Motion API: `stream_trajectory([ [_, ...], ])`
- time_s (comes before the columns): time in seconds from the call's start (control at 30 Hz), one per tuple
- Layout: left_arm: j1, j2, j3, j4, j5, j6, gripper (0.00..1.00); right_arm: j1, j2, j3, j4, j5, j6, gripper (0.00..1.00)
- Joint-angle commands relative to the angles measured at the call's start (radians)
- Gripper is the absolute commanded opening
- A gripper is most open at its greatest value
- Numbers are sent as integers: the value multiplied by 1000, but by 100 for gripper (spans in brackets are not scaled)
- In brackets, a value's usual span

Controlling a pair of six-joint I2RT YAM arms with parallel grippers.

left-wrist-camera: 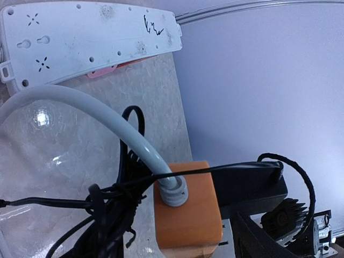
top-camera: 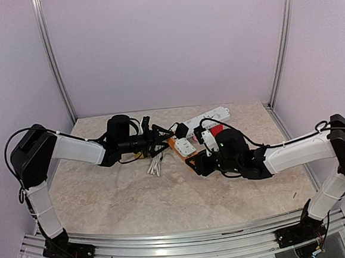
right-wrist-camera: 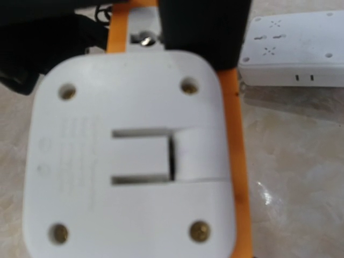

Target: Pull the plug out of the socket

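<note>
The socket is an orange power strip (top-camera: 187, 152) held up above the middle of the table, with a black plug (top-camera: 181, 130) standing in its far end. My left gripper (top-camera: 166, 135) reaches in from the left and ends right beside that plug. The left wrist view shows the strip's orange end (left-wrist-camera: 188, 215), the black plug (left-wrist-camera: 250, 185) to its right and a grey cable (left-wrist-camera: 107, 118); its fingers hardly show. My right gripper (top-camera: 202, 160) holds the strip's near end. Its wrist view is filled by a white adapter (right-wrist-camera: 129, 161) on the orange strip (right-wrist-camera: 237, 134); no fingers show.
A white power strip (top-camera: 210, 115) lies behind the orange one. Loose white cable ends (top-camera: 155, 164) lie left of the strip. A bundle of black cables (left-wrist-camera: 107, 215) runs beside the orange end. Walls close the table on three sides.
</note>
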State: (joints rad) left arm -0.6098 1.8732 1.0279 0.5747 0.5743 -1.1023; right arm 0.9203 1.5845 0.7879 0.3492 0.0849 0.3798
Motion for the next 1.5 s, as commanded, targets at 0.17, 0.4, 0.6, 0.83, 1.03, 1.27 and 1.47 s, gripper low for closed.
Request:
stream_trajectory([
  [0.17,-13,43,45,-21,6,3,62,15,-46,34,71,-15,-1,0],
  [0.4,-16,47,49,-20,14,-3,56,15,-34,37,68,-9,5,0],
  [0.6,-16,46,53,-22,16,0,50,15,-25,45,58,-13,2,0],
  [0.83,-18,42,57,-32,22,4,40,16,-24,43,55,-10,7,0],
  [1.03,-21,36,63,-50,22,15,31,15,-18,43,47,-8,10,0],
  [1.27,-21,15,76,-107,8,61,26,17,-28,32,48,-4,13,54],
  [1.47,0,9,94,-146,29,88,25,16,-52,22,48,-26,2,82],
])
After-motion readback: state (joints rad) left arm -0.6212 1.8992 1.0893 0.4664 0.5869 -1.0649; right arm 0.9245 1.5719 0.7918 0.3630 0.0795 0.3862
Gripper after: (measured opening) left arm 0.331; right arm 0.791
